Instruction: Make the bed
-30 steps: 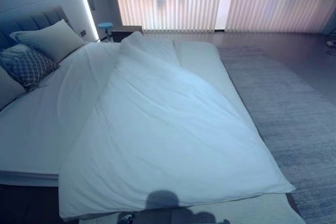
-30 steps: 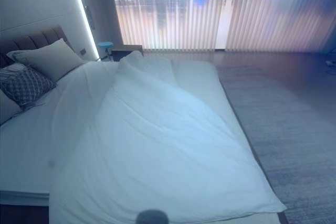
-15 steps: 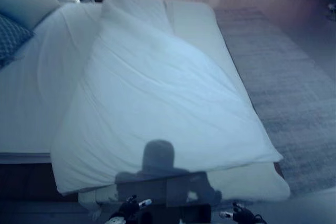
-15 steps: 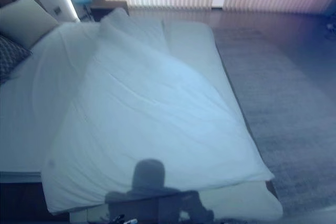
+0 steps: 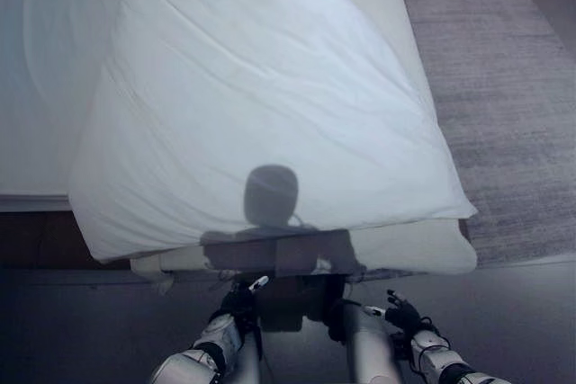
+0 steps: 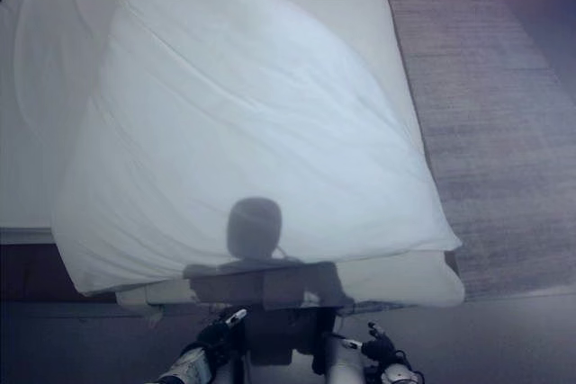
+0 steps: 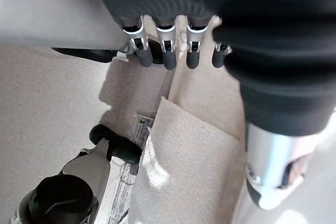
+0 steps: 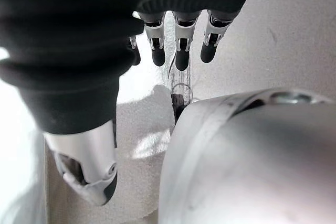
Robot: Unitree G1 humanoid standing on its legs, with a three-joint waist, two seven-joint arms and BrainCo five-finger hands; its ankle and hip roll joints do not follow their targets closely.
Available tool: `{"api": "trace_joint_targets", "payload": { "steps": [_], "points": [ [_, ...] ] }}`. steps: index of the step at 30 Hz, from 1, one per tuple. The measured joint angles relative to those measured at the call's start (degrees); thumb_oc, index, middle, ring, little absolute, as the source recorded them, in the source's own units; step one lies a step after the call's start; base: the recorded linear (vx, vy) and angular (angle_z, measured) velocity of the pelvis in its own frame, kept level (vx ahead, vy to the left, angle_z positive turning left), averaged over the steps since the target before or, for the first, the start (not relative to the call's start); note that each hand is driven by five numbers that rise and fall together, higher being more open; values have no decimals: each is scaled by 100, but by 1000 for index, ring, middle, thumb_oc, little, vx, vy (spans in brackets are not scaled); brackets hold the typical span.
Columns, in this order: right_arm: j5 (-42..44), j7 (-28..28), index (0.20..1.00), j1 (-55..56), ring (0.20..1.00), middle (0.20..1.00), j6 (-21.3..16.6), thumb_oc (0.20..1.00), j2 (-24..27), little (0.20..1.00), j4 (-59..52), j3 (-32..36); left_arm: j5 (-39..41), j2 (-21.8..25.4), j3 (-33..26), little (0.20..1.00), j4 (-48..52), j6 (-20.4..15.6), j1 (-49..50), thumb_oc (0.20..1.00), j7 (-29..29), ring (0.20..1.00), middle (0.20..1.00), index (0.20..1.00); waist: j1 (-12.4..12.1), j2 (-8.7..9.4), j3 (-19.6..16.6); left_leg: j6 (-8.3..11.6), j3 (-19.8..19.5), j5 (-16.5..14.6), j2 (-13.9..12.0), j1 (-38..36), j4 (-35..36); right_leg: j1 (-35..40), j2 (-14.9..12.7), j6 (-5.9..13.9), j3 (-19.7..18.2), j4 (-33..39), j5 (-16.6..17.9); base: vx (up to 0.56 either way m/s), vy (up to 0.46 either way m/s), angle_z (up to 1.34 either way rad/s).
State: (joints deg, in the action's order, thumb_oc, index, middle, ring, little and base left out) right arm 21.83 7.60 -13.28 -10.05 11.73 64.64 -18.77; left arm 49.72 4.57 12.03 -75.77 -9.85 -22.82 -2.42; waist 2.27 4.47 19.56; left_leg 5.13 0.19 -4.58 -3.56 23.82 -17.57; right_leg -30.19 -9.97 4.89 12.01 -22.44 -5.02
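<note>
The big white rumpled duvet (image 5: 261, 105) lies askew across the pale mattress (image 5: 423, 249), well ahead of both hands; it needs squaring. Left hand (image 5: 241, 299) and right hand (image 5: 402, 314) hang low, fingers relaxed, holding nothing.

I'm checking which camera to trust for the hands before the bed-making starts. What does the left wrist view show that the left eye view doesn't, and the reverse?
Left wrist view: the left hand seen close, its fingers straight and holding nothing, over pale floor.

Left eye view: the white duvet lying skewed on the bed, one corner hanging over the foot edge, the grey rug beside it, and the right hand low by the foot.

Both: the left hand, touching nothing.
</note>
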Motion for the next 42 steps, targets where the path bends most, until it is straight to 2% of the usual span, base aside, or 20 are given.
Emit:
{"api": "trace_joint_targets", "payload": {
  "steps": [1, 4, 6, 8, 11, 13, 23, 24, 25, 26, 32, 37, 42],
  "points": [
    [74, 77, 1000, -29, 1000, 1000, -17, 1000, 14, 1000, -346, 9, 374, -13, -270, 1000, 174, -85, -163, 1000, -117, 1000, 1000, 1000, 45, 46, 36, -35, 42, -46, 28, 237, -194, -230, -25, -3, -68, -107, 27, -34, 40, -12],
    [140, 179, 1000, -264, 1000, 1000, -103, 1000, -22, 1000, -663, -1, 887, 31, -511, 1000, 355, -288, -747, 1000, -283, 1000, 1000, 1000, 119, 161, 323, -60, 108, -99, 51, 530, -501, -439, -32, -10, -165, -177, 130, -16, 57, -12],
    [168, 279, 1000, -277, 1000, 1000, -123, 1000, 4, 1000, -924, 1, 1252, 71, -727, 1000, 498, -398, -1085, 1000, -399, 1000, 1000, 1000, 170, 189, 354, -128, 140, -232, 50, 782, -723, -600, -31, 18, -217, -175, 183, -5, 48, -10],
    [203, 300, 1000, -274, 1000, 1000, -136, 1000, 4, 1000, -1065, 4, 1373, 75, -781, 1000, 522, -454, -1227, 1000, -451, 1000, 1000, 1000, 190, 210, 374, -133, 156, -248, 50, 894, -820, -674, -33, 26, -232, -158, 217, -1, 43, -7],
    [190, 368, 1000, -199, 1000, 1000, -139, 1000, 78, 1000, -1638, -11, 1650, 228, -1123, 1000, 634, -518, -1547, 1000, -659, 1000, 1000, 1000, 375, 305, 388, -168, 224, -348, 38, 1208, -1038, -958, -17, 33, -321, -206, 259, 12, 39, -11],
    [182, 397, 1000, -238, 1000, 1000, -213, 1000, 107, 1000, -1847, -11, 1694, 408, -1128, 1000, 701, -586, -1694, 1000, -761, 1000, 1000, 1000, 490, 362, 415, -185, 269, -369, 36, 1394, -1148, -1148, -18, 24, -383, -247, 322, -3, 18, -13],
    [174, 429, 1000, -134, 1000, 1000, -264, 1000, 315, 1000, -2397, -2, 2193, 570, -1556, 1000, 746, -750, -2223, 1000, -1134, 1000, 1000, 1000, 682, 476, 417, -172, 276, -436, -39, 1678, -1316, -1387, 48, 35, -408, -273, 351, 7, 9, -3],
    [147, 430, 1000, -139, 1000, 1000, -282, 1000, 316, 1000, -2400, 0, 2194, 590, -1559, 533, 746, -781, -2281, 533, -1155, 533, 533, 533, 677, 480, 414, -171, 276, -436, -50, 1732, -1336, -1434, 59, 23, -411, -272, 372, 0, 0, 0],
    [133, 429, 1000, -119, 1000, 1000, -286, 1000, 317, 1000, -2400, -1, 2197, 606, -1560, 291, 745, -788, -2295, 291, -1176, 291, 291, 291, 688, 481, 413, -167, 276, -438, -56, 1744, -1348, -1446, 66, 16, -412, -273, 378, 0, 0, 0],
    [133, 428, 1000, -111, 1000, 1000, -291, 1000, 319, 1000, -2400, -2, 2201, 616, -1560, 200, 745, -788, -2298, 200, -1186, 200, 200, 200, 696, 483, 412, -164, 276, -440, -57, 1745, -1363, -1448, 68, 16, -412, -275, 377, 0, 0, 0],
    [128, 421, 1000, -109, 1000, 1000, -325, 1000, 319, 1000, -2418, -13, 2201, 844, -1608, 200, 747, -923, -2308, 200, -1284, 200, 200, 200, 755, 653, 279, -153, 331, -448, -64, 1882, -1415, -1641, 86, 2, -495, -329, 410, 0, 10, -4],
    [128, 411, 1000, -108, 1000, 1000, -331, 1000, 315, 1000, -2436, -14, 2209, 767, -1604, 200, 1003, -1017, -2307, 200, -1293, 200, 200, 200, 649, 646, 239, -157, 362, -447, -60, 1878, -1405, -1646, 84, 2, -526, -317, 418, 0, 0, 0],
    [161, 392, 1000, -98, 1000, 1000, -333, 1000, 217, 1000, -2488, -30, 2374, 471, -1490, 200, 1849, -1251, -1897, 200, -1296, 200, 200, 200, 556, 634, 206, -180, 391, -415, -35, 1798, -1291, -1596, 68, -22, -541, -253, 447, 0, 0, 0]
  ]
}}
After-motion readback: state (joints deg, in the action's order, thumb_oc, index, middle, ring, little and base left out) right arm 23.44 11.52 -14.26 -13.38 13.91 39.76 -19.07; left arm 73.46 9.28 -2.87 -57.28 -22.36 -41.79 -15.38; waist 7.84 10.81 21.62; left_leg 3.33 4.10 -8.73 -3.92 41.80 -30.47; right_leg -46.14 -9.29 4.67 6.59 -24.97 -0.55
